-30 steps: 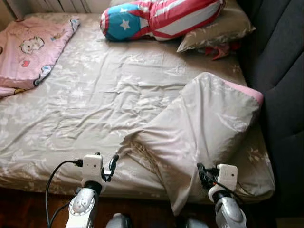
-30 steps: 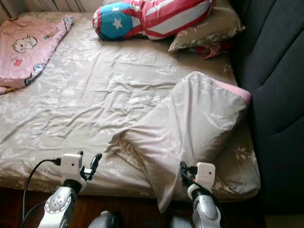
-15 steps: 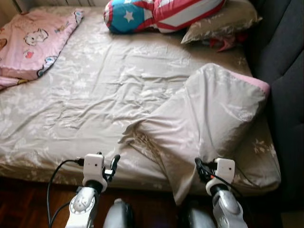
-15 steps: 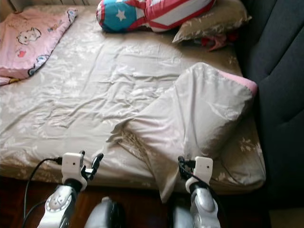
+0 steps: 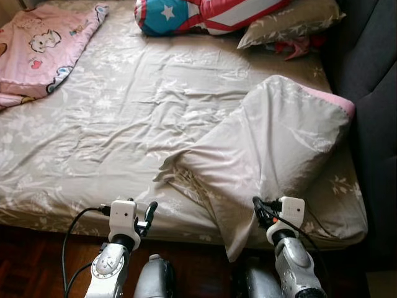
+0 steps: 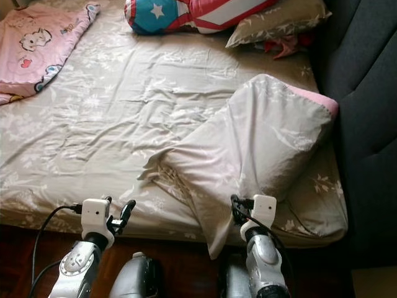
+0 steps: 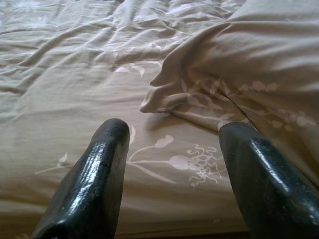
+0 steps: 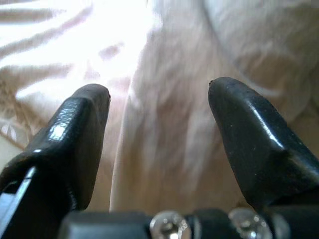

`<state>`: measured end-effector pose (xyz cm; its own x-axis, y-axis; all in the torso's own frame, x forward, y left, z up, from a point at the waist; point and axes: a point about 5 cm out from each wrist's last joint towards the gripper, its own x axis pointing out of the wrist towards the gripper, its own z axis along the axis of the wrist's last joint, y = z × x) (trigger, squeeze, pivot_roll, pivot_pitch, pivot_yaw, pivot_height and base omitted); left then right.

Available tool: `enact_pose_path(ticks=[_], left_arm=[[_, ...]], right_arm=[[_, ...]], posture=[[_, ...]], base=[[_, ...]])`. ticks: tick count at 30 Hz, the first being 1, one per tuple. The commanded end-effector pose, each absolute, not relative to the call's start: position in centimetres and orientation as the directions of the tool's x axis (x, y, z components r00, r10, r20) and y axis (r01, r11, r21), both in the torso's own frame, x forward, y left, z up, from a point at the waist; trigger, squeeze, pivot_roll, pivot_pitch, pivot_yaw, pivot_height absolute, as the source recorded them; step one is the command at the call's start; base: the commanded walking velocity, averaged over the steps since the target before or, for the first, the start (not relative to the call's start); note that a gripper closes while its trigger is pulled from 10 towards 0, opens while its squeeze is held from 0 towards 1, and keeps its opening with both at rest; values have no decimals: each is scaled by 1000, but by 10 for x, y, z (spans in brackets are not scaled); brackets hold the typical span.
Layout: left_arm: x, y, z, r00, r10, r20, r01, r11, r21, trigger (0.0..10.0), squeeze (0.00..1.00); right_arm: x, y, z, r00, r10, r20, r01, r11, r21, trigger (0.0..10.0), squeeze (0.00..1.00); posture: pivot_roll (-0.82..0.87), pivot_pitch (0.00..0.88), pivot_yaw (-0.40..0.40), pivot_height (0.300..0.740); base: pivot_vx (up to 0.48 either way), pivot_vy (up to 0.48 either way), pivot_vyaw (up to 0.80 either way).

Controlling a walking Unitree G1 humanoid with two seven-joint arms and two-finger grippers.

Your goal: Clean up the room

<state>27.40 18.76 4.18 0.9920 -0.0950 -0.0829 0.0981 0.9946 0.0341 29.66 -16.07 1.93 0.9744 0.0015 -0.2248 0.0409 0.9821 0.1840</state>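
A bed [image 5: 93, 186] spans most of the frame, covered in a wrinkled beige sheet [image 5: 142, 93] with a pale floral print. Daylight falls across it from the upper part of the frame, brightest over the creases at centre. Along the right edge stands a dark grey upholstered headboard [image 5: 375, 68], padded and in shadow. At the bottom, below the mattress edge, a strip of dark reddish wooden floor [image 5: 31, 270] shows at lower left.

Home bedroom, rumpled floral-sheeted bed [image 5: 93, 155], pillows [image 5: 291, 25], pink cartoon blanket [image 5: 43, 49]
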Motion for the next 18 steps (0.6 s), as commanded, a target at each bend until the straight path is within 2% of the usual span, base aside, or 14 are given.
enact_pose_path(ticks=[1, 3, 6, 7, 8, 18], left_arm=[[271, 189, 40, 991, -92, -97, 94, 995, 20, 10000, 0], [271, 188, 40, 991, -94, -96, 96, 995, 19, 10000, 0], [271, 187, 41, 991, -102, -91, 104, 994, 18, 10000, 0], [271, 187, 41, 991, -103, -91, 105, 994, 19, 10000, 0], [270, 188, 42, 991, -103, -91, 105, 994, 21, 10000, 0], [264, 191, 42, 989, -111, -97, 114, 993, 27, 10000, 0]], right_arm=[[291, -162, 8, 957, -18, -291, 79, 977, 198, 10000, 0], [290, -168, 4, 937, -62, -344, 128, 976, 175, 10000, 0], [292, -176, 3, 919, -110, -377, 206, 953, 223, 10000, 0], [293, -178, 2, 911, -126, -392, 228, 947, 227, 10000, 859], [293, -181, 0, 892, -138, -431, 254, 941, 224, 10000, 1000], [295, -177, -3, 872, -106, -478, 285, 904, 318, 10000, 1000]], posture=[[-14, 284, 51, 652], [-10, 284, 51, 652], [3, 292, 53, 652], [3, 292, 53, 652], [7, 296, 54, 652], [29, 308, 62, 652]], base=[[0, 0, 0], [0, 0, 0], [0, 0, 0], [0, 0, 0], [0, 0, 0], [0, 0, 0]])
